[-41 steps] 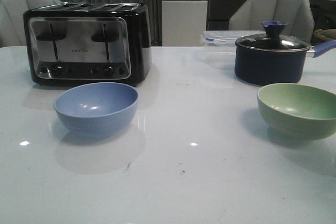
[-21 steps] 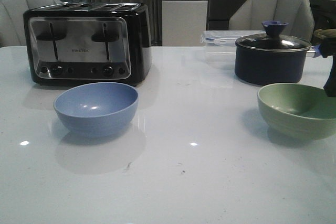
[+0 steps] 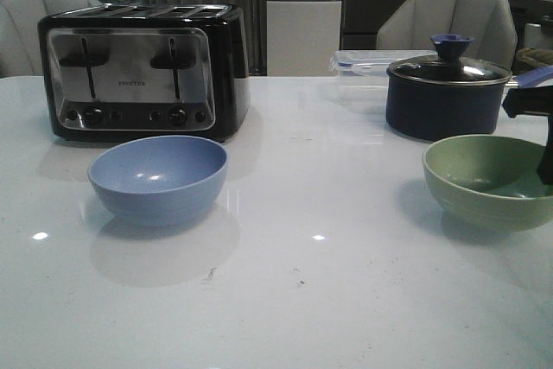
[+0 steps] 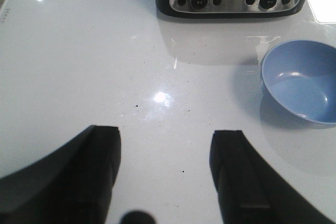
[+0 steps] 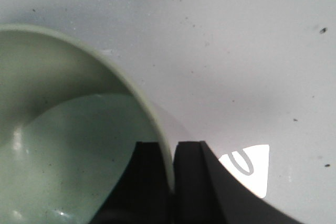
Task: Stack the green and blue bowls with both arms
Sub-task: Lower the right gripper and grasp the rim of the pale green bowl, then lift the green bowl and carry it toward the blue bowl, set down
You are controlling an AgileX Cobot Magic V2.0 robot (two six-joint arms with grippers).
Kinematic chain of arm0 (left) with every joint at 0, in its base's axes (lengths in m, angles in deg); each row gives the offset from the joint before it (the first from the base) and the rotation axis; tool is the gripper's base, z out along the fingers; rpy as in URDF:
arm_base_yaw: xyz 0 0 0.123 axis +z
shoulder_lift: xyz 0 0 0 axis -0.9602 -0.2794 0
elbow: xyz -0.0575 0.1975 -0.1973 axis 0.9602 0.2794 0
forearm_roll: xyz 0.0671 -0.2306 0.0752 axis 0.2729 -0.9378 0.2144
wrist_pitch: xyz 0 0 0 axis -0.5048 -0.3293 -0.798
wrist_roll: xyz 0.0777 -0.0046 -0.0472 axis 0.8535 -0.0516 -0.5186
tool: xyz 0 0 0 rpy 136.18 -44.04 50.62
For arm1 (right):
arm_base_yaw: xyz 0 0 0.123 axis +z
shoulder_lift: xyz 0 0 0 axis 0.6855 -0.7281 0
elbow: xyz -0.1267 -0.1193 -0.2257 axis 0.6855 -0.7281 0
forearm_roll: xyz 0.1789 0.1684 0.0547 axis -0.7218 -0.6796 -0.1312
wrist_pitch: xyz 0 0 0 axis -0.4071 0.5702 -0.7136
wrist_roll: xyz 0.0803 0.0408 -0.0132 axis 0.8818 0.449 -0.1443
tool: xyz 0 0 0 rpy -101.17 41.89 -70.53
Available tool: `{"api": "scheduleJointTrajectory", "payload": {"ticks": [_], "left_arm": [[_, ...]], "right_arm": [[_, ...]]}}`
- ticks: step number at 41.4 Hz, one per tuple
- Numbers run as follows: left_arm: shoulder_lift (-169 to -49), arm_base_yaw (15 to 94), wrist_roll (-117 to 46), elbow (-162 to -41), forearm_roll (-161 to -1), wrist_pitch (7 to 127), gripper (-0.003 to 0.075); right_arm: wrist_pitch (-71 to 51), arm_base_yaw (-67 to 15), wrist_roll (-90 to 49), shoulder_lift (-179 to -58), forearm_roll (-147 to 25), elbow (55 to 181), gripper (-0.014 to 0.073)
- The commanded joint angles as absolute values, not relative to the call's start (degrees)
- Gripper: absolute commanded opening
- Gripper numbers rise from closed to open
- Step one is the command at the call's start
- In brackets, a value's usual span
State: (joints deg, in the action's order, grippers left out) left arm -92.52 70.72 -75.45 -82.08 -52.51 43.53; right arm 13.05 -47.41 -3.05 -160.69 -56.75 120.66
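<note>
The right end effector (image 5: 171, 182) pinches the green bowl's (image 3: 488, 181) rim at 3 o'clock, mostly cut off. The left end effector (image 4: 165, 174) hangs partly open, holding nothing.

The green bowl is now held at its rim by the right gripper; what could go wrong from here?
1. The right gripper pinches only the thin wall of the green bowl, one finger inside and one outside. When lifted, the bowl may tilt or slip out.
2. The pot stands close behind the bowl, so a lift going backward might knock it.
3. The left gripper hangs open away from the blue bowl, so nothing steadies that bowl if the green one lands off centre.
</note>
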Motion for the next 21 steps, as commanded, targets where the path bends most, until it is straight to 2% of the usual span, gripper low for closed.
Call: {"api": "scheduleJointTrajectory", "payload": {"ticks": [1, 10, 21], "left_arm": [[-92.69, 70.35, -75.78, -83.64, -52.78, 46.93, 0.0435], [-92.69, 70.35, -75.78, -83.64, -52.78, 46.93, 0.0435], [-92.69, 70.35, -75.78, -83.64, -52.78, 46.93, 0.0435]], "right_arm": [[12.68, -47.16, -3.63, -155.58, -56.96, 122.49, 0.0053], [12.74, -41.41, -3.89, -151.14, -58.30, 122.58, 0.0052], [9.58, -26.62, -3.89, -152.36, -61.17, 123.17, 0.0052]]}}
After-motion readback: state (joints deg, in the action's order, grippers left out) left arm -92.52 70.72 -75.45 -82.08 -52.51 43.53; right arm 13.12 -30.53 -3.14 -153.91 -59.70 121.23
